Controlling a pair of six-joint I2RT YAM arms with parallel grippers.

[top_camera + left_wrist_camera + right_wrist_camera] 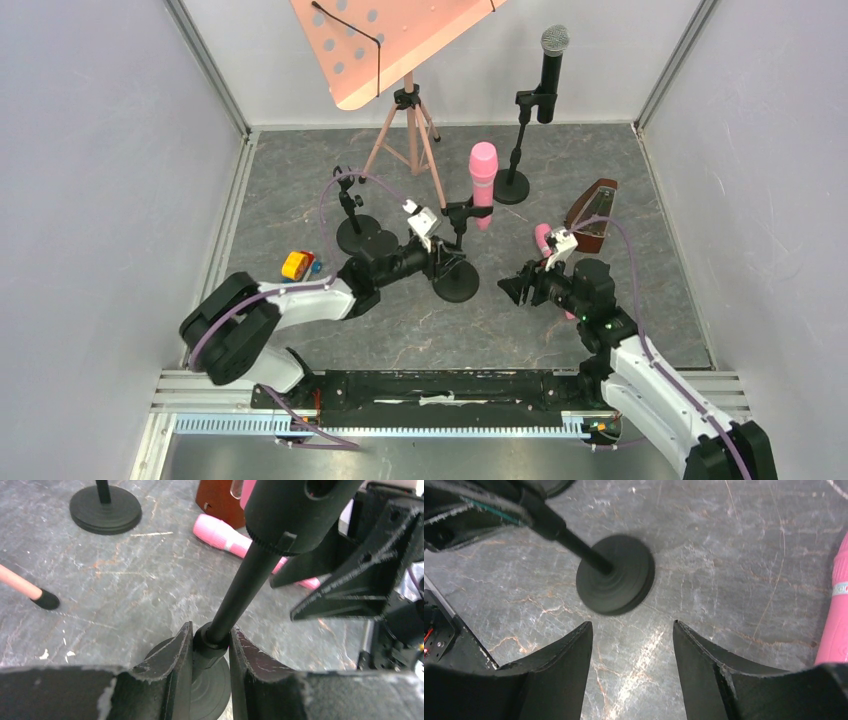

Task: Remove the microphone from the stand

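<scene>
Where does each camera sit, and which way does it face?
Top external: above and behind the arm bases, facing down at the table; shows the left claw shut on the stand, the right claw open.
Left wrist: behind the left claw, facing along its fingers at the stand's pole.
Right wrist: behind the right claw, facing down past its fingers at the stand's base.
Shared: both wrist views show that same stand.

The top camera is looking down from above and behind the near edge, facing the far wall and taking in the whole floor [600, 200]. The left wrist camera is sitting low and very close to the stand [241, 590], facing right. The right wrist camera is looking down from nearby, facing left. All three are sharing the stand's round base [616, 575].
</scene>
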